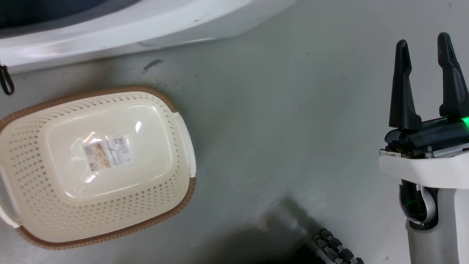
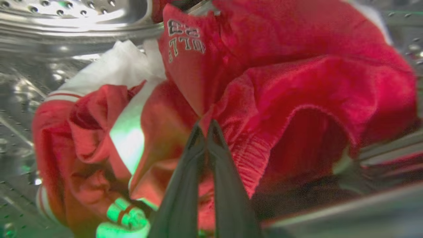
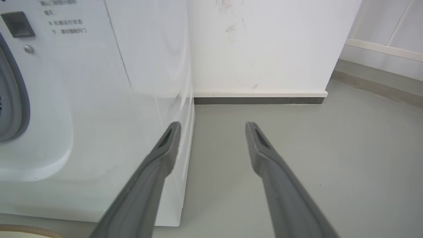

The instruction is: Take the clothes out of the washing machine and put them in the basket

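Left gripper (image 2: 205, 127) inside steel drum (image 2: 76, 23); fingers pinched shut on fold of red clothes (image 2: 281, 76), pile bunched around tips. Right gripper (image 1: 423, 38): fingers spread, holding nothing, above floor (image 1: 274, 128) by washing machine (image 3: 82, 99) corner and wall (image 3: 264, 49). Basket (image 1: 33, 146) on floor before machine, well apart from right gripper.

The head view looks steeply down at the floor (image 1: 278, 121), with the basket (image 1: 33, 146) at 8 o'clock and the washer (image 1: 110, 25) base along 12. The left wrist view sits inside the drum (image 2: 66, 26), very close to the clothes (image 2: 297, 82). The right wrist view looks low along the floor, washer at 9 o'clock. With the head view it shares washer, floor and basket rim.
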Robot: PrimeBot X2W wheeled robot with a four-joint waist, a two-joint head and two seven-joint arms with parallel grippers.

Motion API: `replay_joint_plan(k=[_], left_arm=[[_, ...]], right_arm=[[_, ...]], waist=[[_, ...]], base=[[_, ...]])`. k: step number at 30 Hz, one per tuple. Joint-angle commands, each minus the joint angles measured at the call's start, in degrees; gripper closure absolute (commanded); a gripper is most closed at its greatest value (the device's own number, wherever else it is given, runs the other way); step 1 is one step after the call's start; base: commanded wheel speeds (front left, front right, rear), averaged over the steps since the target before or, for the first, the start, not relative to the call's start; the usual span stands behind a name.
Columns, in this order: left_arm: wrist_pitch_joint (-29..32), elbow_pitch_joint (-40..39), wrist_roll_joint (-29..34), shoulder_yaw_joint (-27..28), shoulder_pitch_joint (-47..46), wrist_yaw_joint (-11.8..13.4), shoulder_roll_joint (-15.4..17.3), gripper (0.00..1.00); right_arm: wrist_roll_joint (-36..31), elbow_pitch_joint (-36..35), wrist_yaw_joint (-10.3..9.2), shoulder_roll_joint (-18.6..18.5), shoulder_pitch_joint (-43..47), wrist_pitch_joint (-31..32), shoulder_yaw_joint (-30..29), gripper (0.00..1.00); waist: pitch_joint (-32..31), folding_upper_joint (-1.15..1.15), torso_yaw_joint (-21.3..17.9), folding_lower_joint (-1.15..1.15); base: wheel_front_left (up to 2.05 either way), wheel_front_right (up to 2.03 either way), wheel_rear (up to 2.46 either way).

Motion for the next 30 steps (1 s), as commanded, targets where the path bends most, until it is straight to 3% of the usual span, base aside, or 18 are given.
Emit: replay_joint_plan(k=[1,20,26,30], left_arm=[[-1.2,-0.3,-0.3,-0.4,1.5,0.0,-0.3,1.00],[-25.6,-3.0,-8.0,-6.1,24.3,0.0,-3.7,1.00],[-28.3,-6.8,-8.1,-5.6,31.4,0.7,-4.6,1.00],[-28.6,-13.9,-7.1,-4.4,36.1,2.4,-4.3,1.00]], right_arm=[[-0.5,0.2,-0.04,0.1,0.0,-0.1,-0.1,0.00],[-5.8,3.0,-0.04,0.0,6.1,-0.1,0.1,0.00],[-7.3,3.7,-0.04,0.0,9.2,-0.1,-0.5,0.00],[-8.3,4.2,-0.04,0.0,11.4,-0.1,-0.6,0.00]], waist=[[-2.3,0.00,1.9,0.00],[-18.0,0.00,8.5,0.00],[-23.5,0.00,10.8,0.00],[-27.2,0.00,12.5,0.00]], base=[[0.00,0.00,0.00],[0.00,0.00,0.00],[0.00,0.00,0.00],[0.00,0.00,0.00]])
